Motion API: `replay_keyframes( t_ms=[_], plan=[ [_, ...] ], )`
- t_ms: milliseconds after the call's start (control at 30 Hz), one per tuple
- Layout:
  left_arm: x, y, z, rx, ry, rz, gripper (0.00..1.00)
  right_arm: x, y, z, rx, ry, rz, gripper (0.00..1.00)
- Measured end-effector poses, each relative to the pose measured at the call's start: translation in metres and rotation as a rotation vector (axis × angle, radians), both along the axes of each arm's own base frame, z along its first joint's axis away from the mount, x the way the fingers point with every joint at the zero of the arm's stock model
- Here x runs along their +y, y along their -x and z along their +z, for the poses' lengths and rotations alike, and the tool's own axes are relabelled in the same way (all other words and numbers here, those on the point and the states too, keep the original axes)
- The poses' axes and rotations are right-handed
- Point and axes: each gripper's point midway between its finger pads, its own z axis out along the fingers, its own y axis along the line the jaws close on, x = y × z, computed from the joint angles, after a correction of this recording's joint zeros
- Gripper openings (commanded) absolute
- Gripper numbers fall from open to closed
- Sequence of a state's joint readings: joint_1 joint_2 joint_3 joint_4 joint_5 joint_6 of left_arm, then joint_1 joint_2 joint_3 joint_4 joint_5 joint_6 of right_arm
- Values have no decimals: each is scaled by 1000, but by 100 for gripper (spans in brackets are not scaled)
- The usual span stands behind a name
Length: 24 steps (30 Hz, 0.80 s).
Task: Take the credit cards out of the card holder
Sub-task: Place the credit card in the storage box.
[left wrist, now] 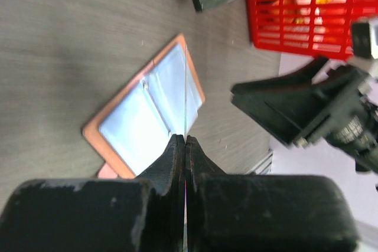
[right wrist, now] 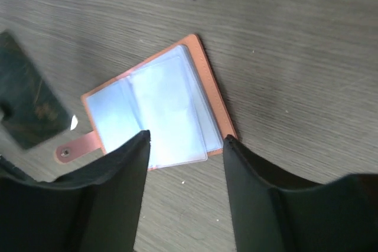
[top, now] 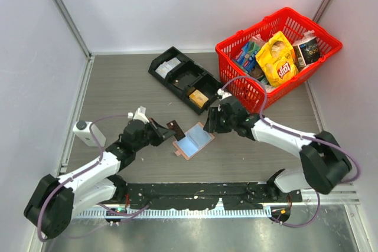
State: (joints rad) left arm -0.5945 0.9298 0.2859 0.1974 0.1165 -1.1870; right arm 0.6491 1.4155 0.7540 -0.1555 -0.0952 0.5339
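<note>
I see my two arms are built alike: the left arm (top: 88,172) and the right arm (top: 283,137) both have white links and bulky black joints. A thin purple cable (top: 241,77) loops along each one. The jaws are matt black and wedge-shaped, with scuffed edges. The black housing (left wrist: 348,128) behind the right jaws carries small white lettering. Both bases sit on a black rail (top: 195,192).
</note>
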Motion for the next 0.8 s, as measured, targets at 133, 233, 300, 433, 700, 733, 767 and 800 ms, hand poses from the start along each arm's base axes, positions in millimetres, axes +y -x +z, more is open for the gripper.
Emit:
replay_keyframes(
  t_ms=[133,233,300,433,700,733,767,800],
  plan=[
    [8,-33,11,-22,4,41,0,-5,-6,41,-114,-44,-28,73],
    [8,-66,28,-62,2,70,0,-14,-10,75,-214,-76,-67,76],
    [7,-87,40,-92,7,86,0,-20,-11,93,-270,-94,-94,76],
    [1,-140,59,-132,24,131,0,-35,-8,114,-345,-109,-140,76],
    [-10,-238,43,-110,58,220,0,-54,-3,116,-383,-74,-189,76],
    [-11,-244,38,-102,58,225,0,-56,-3,114,-382,-66,-191,76],
    [-11,-252,32,-89,57,235,0,-57,-2,112,-379,-58,-193,76],
    [-11,-258,27,-78,55,247,0,-59,-2,109,-374,-48,-194,76]
  ],
)
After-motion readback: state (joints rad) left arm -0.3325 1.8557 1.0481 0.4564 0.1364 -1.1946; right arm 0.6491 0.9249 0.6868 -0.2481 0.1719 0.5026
